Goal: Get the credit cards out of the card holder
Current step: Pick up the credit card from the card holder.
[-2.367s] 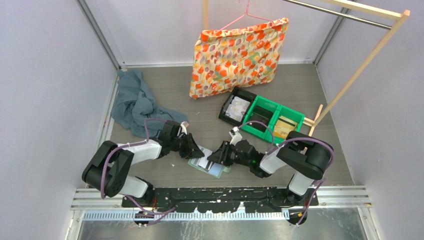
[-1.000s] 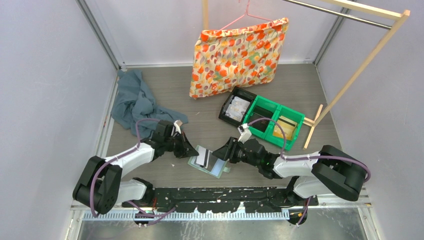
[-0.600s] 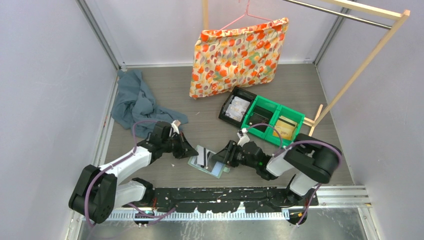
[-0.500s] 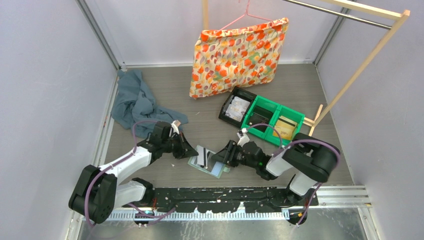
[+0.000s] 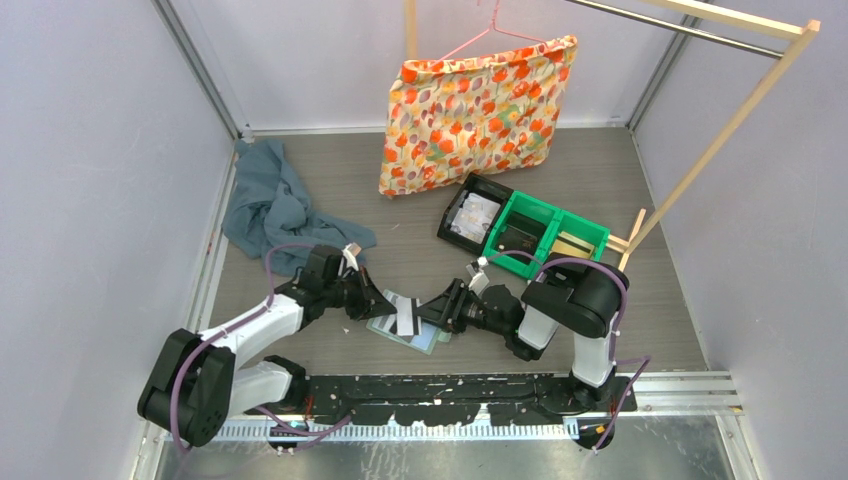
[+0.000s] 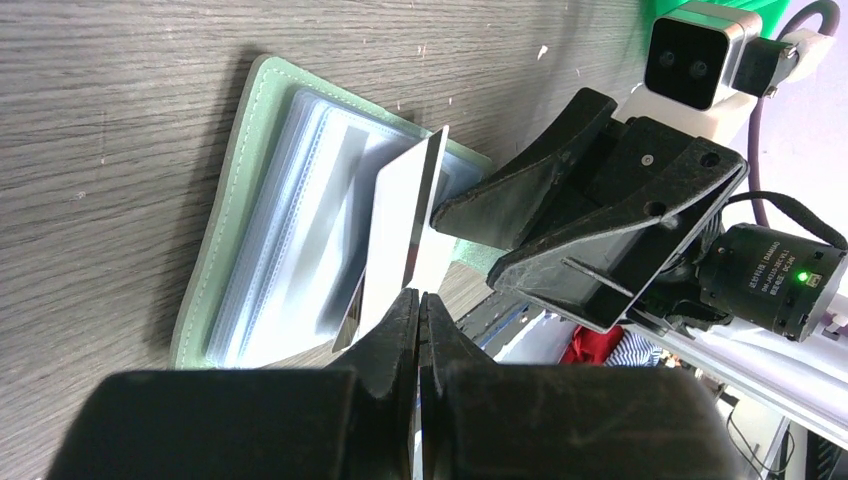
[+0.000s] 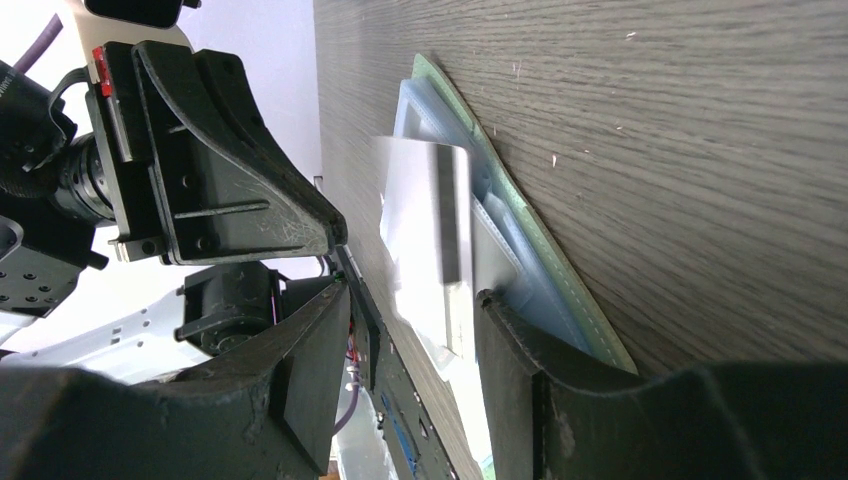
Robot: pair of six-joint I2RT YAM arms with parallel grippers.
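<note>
While the left tool (image 6: 418,296) is shut beside a thin white rectangular card (image 6: 400,225) above the sage-green fold-over holder (image 6: 232,200), the right tool (image 7: 412,295) opposite is hovering, jaws apart.

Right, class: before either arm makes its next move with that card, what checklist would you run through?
1. Left gripper shut on the credit card: not ok.
2. Right gripper open, jaws either side of that card: ok.
3. Card holder lying open, flat on the table: ok.
4. Card's lower end free of the holder: cannot tell.
5. Right gripper gripping the card: not ok.
</note>
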